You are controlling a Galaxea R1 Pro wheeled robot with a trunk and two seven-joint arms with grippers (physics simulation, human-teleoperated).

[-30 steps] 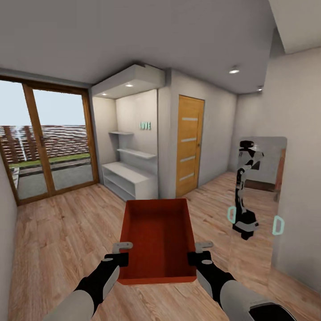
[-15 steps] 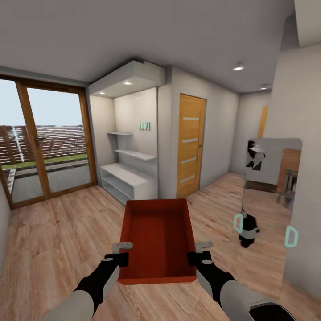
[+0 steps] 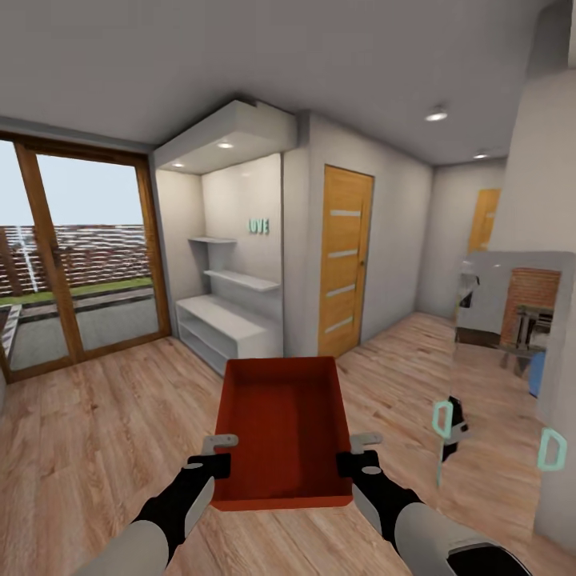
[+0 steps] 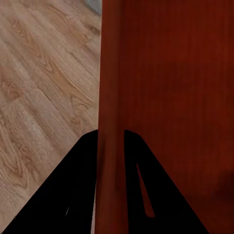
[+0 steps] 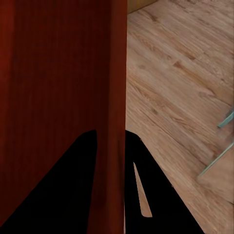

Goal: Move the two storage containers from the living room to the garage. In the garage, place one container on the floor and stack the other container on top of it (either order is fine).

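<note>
quick count: one red bin (image 3: 284, 428); two grippers, left (image 3: 218, 454) and right (image 3: 358, 452); two wooden doors (image 3: 346, 260); one glass patio door (image 3: 76, 264); three white shelves (image 3: 228, 308); four ceiling lights (image 3: 436, 114)

My head view is evenly bright, lit by daylight through the glass doors (image 3: 76, 264) and recessed ceiling spots (image 3: 436, 115), with wide-angle stretching at the edges. My wrist views are sharp, my fingers pure black silhouettes.
</note>
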